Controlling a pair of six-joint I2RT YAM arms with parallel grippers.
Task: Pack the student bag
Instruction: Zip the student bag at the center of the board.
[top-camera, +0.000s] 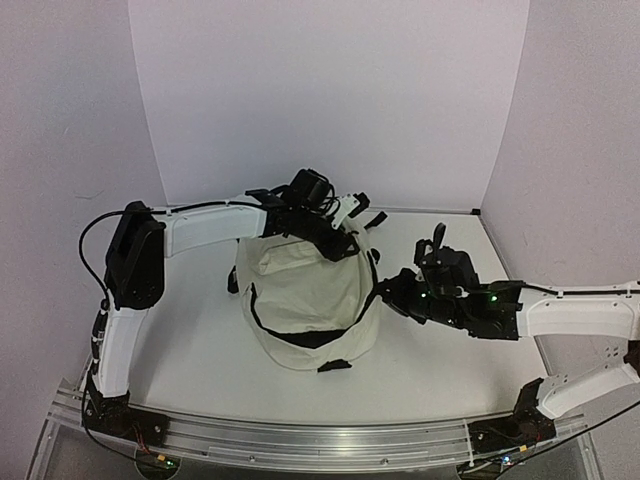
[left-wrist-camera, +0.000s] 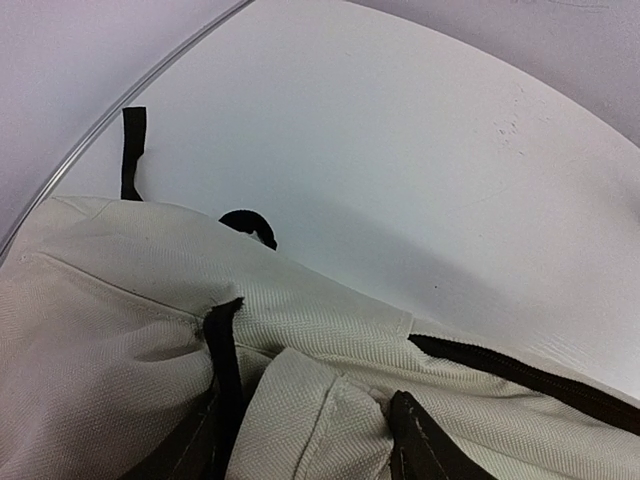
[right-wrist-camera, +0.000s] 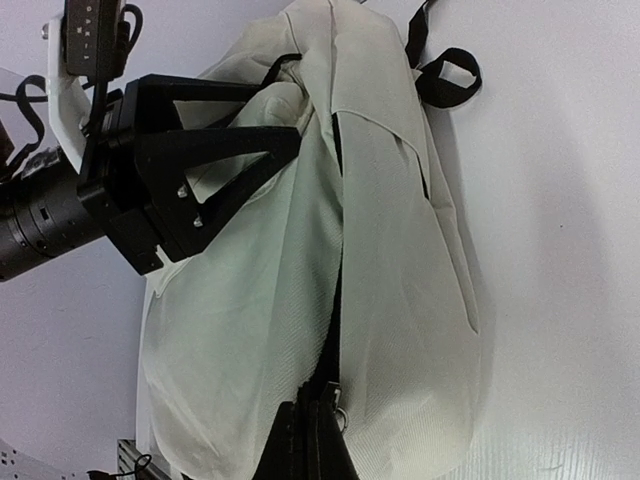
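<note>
White tabletop (top-camera: 200, 350), bare walls (top-camera: 320, 100); bag (top-camera: 300, 300) lies mid-table, long axis far-to-near. Left arm (top-camera: 210, 228) reaches across to its far end. Left hand (top-camera: 338, 243) is partly apart, pinching a fabric fold. Right hand (top-camera: 388, 287) is fully closed against the bag's right side at the zip (right-wrist-camera: 338, 300); can't tell if it holds anything.

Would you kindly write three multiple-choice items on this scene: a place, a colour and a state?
1. The left gripper is: A at the student bag's far end; B under the table; C at the bag's near end.
2. The bag's fabric is: A red; B cream; C blue.
3. The right gripper is: A wide open; B holding a book; C shut.
Answers: A, its fingers sit in the far folds; B, pale cloth with black trim; C, its fingers meet at the zipper.
</note>
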